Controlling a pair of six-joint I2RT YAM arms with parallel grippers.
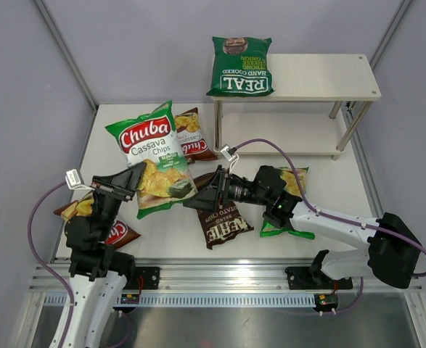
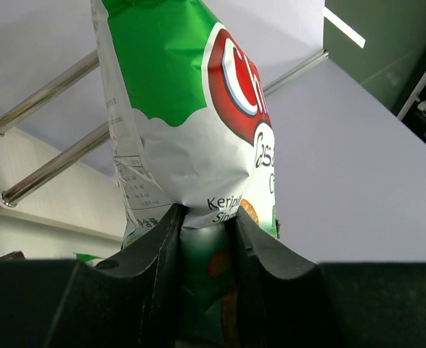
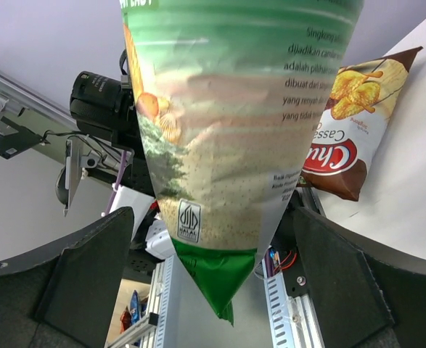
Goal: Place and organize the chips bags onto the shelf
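**Walls** [image 1: 24,87]: plain grey on three sides, cut off at the top of the overhead view.

**Table** [image 1: 176,235]: white top. Its near left part is hidden under my left arm. A strip of white shows along the near edge between my two arms. A metal rail [image 1: 220,297] runs along that edge.

**Shelf** [image 1: 321,76]: two pale boards on silver legs at the far right. The top board has open room from its middle to its right end. The back of the lower board is hidden under the top one.

**Light green Chuba bag** [image 1: 151,152]: lifted off the table at left of centre. Its top is cut off in both wrist views [image 2: 183,109] [image 3: 234,109].

**REAL bag** [image 1: 240,69]: dark green, on the left end of the shelf's top board, with its left edge overhanging.

**Kettle bag** [image 1: 223,221]: flat at table centre, its far end hidden under my right gripper.

**Second light green Chuba bag** [image 1: 294,181]: mostly hidden under my right arm, near the shelf's front.

**Brown-red Chuba bag** [image 1: 192,134]: partly covered by the lifted bag, just left of the shelf.

**Second brown-red Chuba bag** [image 1: 118,233]: under my left arm, with only its ends showing.

**Left gripper** [image 1: 141,174] [image 2: 205,217]: fingers clenched on the lower part of the lifted bag.

**Right gripper** [image 1: 202,194] [image 3: 209,217]: fingers spread wide on either side of that bag's bottom corner, apart from it.
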